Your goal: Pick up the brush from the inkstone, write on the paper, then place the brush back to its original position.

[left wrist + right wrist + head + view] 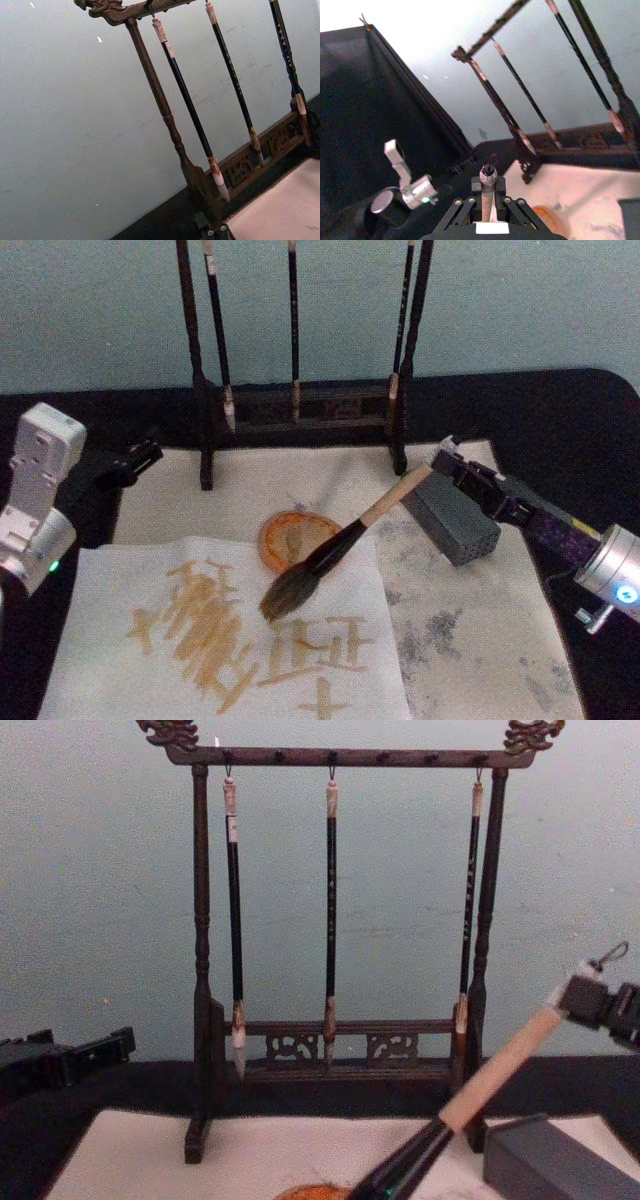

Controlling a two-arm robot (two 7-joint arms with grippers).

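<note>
My right gripper (438, 464) is shut on the whitish end of the brush (345, 540). The brush slants down to the left, and its bushy brown head hangs over a white sheet (150, 600) marked with tan strokes. I cannot tell whether the bristles touch the sheet. That sheet lies on the paper (480, 640), a large cream sheet with grey stains. The dark grey inkstone (455, 522) stands on the paper, just below the right gripper. In the chest view the brush (500, 1070) rises to the right gripper (592, 1000), above the inkstone (550, 1160). My left gripper (135, 460) is parked at the paper's far left corner.
A dark wooden rack (300, 405) with three slim hanging brushes (331, 910) stands across the far edge of the paper. A round orange dish (297, 538) sits beside the brush's black neck. Black cloth (580, 420) covers the table around the paper.
</note>
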